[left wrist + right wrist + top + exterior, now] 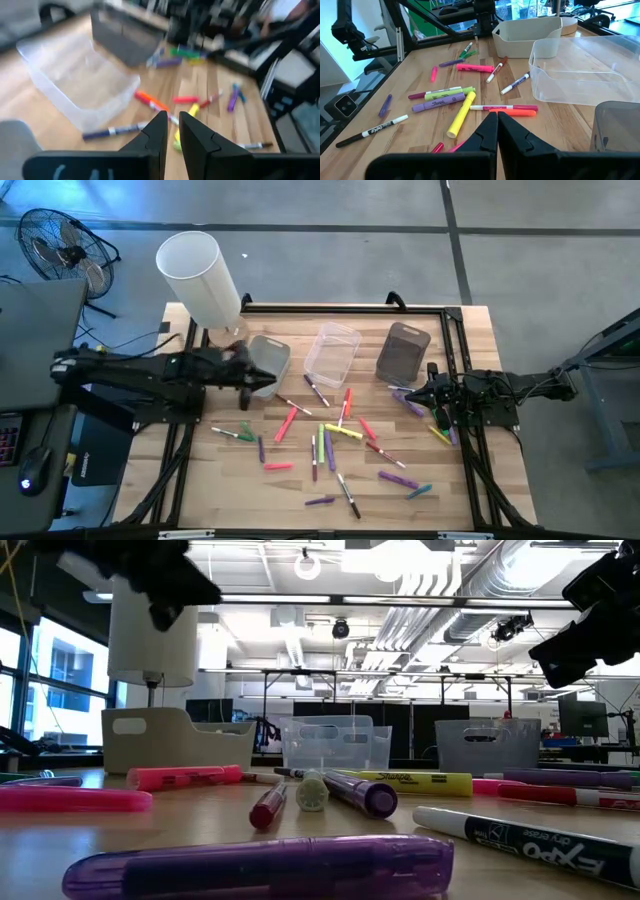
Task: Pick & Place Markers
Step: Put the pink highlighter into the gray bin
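Observation:
Many markers [330, 435] in pink, red, yellow, green and purple lie flat, scattered over the middle of the wooden table; the right wrist view shows them too [461, 114]. My left gripper [250, 385] hovers beside the beige bin [268, 360], at the bin's near-left side. Its fingers [172, 125] stand a narrow gap apart with nothing between them. My right gripper [425, 395] is over the table's right side, near a few purple and yellow markers [408, 402]. Its fingers [497, 117] are shut and hold nothing.
Three bins stand in a row at the far side: beige, clear [332, 352] and dark grey [403, 352]. A tall white cylinder [200, 275] stands at the far-left corner. A black frame [455, 330] borders the table. Bare wood shows along the near edge.

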Robot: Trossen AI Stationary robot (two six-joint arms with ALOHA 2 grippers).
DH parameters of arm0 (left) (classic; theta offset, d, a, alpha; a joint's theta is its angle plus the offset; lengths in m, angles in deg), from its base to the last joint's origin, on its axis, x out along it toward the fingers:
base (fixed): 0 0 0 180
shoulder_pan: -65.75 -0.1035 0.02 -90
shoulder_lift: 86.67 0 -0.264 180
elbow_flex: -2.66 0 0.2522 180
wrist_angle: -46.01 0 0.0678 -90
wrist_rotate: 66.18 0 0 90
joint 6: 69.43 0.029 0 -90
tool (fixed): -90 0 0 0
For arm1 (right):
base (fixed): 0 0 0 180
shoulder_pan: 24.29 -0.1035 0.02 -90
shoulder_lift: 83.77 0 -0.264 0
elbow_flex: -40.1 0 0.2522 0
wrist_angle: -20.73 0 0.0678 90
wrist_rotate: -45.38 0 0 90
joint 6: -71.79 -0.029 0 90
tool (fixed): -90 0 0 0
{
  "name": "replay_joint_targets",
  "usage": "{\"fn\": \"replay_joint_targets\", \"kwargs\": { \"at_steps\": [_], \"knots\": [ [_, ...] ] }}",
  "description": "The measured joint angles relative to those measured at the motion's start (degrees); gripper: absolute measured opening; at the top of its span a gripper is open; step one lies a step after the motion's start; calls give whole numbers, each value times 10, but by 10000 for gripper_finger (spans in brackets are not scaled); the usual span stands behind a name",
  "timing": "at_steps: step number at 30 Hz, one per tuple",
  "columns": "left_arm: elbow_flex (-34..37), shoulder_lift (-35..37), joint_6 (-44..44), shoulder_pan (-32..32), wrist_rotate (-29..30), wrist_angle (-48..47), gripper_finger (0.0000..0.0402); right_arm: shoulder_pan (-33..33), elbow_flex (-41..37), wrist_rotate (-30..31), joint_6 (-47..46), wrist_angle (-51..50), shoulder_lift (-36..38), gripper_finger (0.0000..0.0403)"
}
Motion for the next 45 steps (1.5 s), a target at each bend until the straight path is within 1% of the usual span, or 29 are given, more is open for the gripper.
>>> {"fn": "replay_joint_targets", "kwargs": {
  "at_steps": [4, 7, 9, 11, 14, 19, 21, 23, 26, 33, 36, 43, 45],
  "knots": [
    [-132, -113, -50, 25, 12, -152, 44, 0, 0, 0, 0, 0, 0, 0],
    [-219, -193, -129, 43, 17, -270, 44, 0, 0, 0, 0, 0, 0, 0],
    [-264, -242, -170, 51, 3, -337, 44, 0, 0, 0, 0, 0, 0, 0],
    [-297, -284, -219, 67, -9, -367, 44, 0, 0, 0, 0, 0, 0, 0],
    [-328, -334, -270, 93, -14, -383, 44, 0, 0, 0, 0, 0, 0, 0],
    [-337, -404, -365, 113, -1, -390, 44, 0, 0, 0, 0, 0, 0, 0],
    [-336, -426, -398, 113, -4, -405, 44, 0, 0, 0, 0, 0, 0, 0],
    [-336, -445, -421, 115, -19, -402, 45, 0, 0, 0, 0, 0, 0, 0],
    [-336, -464, -437, 115, -25, -406, 60, 0, 0, 0, 0, 0, -1, 0],
    [-337, -508, -466, 115, -24, -398, 128, 0, 0, 0, 0, 0, -1, 0],
    [-336, -530, -484, 115, -23, -399, 148, 0, 0, 0, 0, 0, -1, 0],
    [-335, -576, -523, 115, -3, -398, 154, 0, 0, 0, 0, 0, -1, 0],
    [-337, -586, -524, 115, -2, -382, 154, 0, 0, 0, 0, 0, -1, 0]
  ]
}}
